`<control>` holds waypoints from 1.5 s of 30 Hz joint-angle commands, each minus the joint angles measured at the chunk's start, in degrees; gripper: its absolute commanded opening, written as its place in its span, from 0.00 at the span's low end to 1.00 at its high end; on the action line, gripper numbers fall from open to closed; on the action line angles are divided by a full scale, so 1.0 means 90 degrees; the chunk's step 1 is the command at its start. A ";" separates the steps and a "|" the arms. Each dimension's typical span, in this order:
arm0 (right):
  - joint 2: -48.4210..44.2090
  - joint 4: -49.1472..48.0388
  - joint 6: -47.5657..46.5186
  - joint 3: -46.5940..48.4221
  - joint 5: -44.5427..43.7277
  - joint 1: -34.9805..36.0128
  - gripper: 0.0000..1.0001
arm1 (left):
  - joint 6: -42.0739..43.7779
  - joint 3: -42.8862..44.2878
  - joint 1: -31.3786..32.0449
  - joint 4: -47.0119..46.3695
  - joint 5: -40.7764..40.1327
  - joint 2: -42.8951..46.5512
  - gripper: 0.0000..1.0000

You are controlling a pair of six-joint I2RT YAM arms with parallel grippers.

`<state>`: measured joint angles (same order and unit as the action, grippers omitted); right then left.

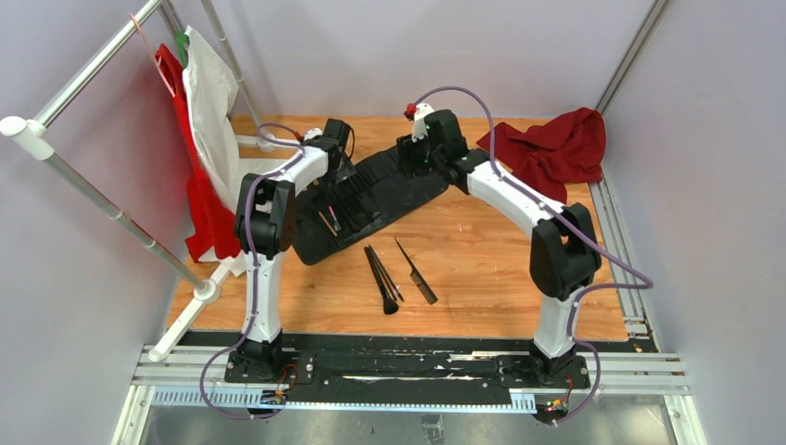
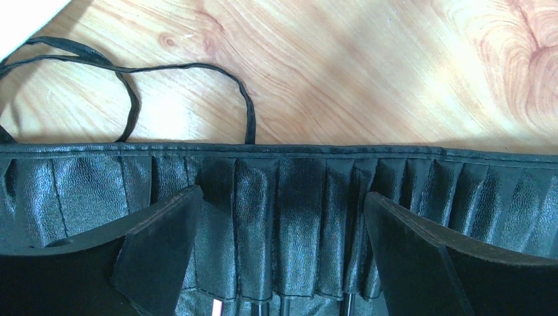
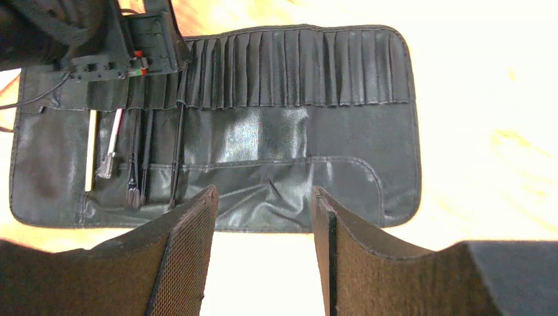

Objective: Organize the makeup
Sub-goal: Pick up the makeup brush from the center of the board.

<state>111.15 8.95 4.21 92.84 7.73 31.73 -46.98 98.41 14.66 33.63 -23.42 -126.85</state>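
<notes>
The makeup is split between the wooden table and the case. Two or three black brushes [image 1: 382, 278] and a thin black comb [image 1: 415, 271] lie loose in front of the unrolled black case [image 1: 389, 199]. Several brushes sit in its left pockets: a tan handle [image 3: 91, 158], a pink one [image 3: 113, 148] and black ones [image 3: 176, 158]. My left gripper [image 2: 283, 224] hangs open just over the pocket row, with nothing between its fingers [image 2: 158, 250]. My right gripper [image 3: 263, 197] is open and empty, held above the table just off the case's flap edge.
The case's black tie strap [image 2: 131, 85] loops on the wood behind the pockets. A red cloth [image 1: 556, 148] lies at the back right. A rail with red and white garments [image 1: 209, 120] stands along the left side.
</notes>
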 commanded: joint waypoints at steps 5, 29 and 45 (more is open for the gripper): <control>-0.1302 -0.0315 -0.0026 -0.1353 -0.0378 -0.0053 0.55 | 0.0065 0.0312 0.0021 0.0635 -0.0317 -0.0457 0.98; -0.1808 0.0085 0.0146 -0.3304 -0.0792 0.1558 0.53 | 0.0098 0.0338 0.0095 0.0958 -0.0642 -0.0583 0.98; -0.1631 -0.0096 0.0397 -0.3687 -0.0954 0.2445 0.50 | 0.0114 0.0371 0.0129 0.0998 -0.0699 -0.0622 0.98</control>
<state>95.90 9.13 6.63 60.12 0.56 52.53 -46.54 102.13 15.79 37.36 -26.98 -129.29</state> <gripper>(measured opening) 0.505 0.979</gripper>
